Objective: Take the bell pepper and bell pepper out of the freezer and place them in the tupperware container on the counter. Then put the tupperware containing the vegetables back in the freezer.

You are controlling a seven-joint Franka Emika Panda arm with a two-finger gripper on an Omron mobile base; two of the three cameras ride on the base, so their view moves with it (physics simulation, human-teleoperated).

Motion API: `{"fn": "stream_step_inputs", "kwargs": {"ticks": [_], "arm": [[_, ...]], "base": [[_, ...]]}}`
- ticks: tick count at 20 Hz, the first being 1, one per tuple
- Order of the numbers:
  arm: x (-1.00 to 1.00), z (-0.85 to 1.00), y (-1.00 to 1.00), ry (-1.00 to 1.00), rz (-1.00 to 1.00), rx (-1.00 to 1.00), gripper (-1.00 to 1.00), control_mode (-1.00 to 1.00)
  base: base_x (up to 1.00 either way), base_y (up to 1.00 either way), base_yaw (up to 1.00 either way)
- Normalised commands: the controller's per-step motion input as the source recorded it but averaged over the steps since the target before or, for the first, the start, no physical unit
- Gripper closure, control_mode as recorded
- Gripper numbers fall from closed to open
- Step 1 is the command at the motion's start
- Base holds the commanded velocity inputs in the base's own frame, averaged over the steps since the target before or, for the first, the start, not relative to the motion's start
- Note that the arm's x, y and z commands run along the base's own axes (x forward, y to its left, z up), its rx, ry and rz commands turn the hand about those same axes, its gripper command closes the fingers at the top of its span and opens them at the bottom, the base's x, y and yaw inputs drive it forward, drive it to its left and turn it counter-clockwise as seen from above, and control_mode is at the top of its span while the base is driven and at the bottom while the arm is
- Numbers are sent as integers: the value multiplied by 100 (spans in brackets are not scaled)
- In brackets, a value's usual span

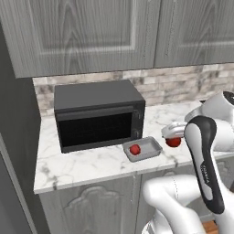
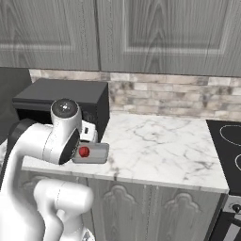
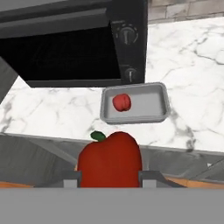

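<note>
A shallow grey tupperware container [image 1: 153,147] sits on the white marble counter [image 1: 82,164], just in front of the microwave's right end. One small red bell pepper [image 1: 135,149] lies in its left half, also seen in the hand view as the pepper [image 3: 121,102] inside the container [image 3: 151,117]. My gripper [image 3: 109,179] is shut on the second bell pepper [image 3: 109,159], red with a green stem. It hangs by the counter's front edge, to the right of the container, with the held pepper [image 1: 172,142] apart from it.
A black microwave [image 1: 98,116] stands at the back left of the counter, close behind the container. Grey panelled wall cabinets [image 1: 91,32] hang overhead. A dark tall appliance side [image 1: 13,151] borders the counter's left end. A black cooktop [image 2: 228,141] lies far right.
</note>
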Motion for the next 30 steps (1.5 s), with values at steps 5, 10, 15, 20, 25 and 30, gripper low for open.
{"fn": "stream_step_inputs", "kwargs": {"ticks": [5,10,15,20,25,30], "arm": [[86,-57,0,11,6,0,100,-100],[76,-57,0,13,0,0,100,-100],[55,-43,6,12,0,-3,100,-100],[55,-31,0,6,0,-3,100,-100],[48,-34,0,1,0,-6,100,-100],[25,-39,0,0,0,-7,100,-100]], "base": [[0,0,0],[0,0,0],[0,0,0],[0,0,0],[0,0,0],[0,0,0]]}}
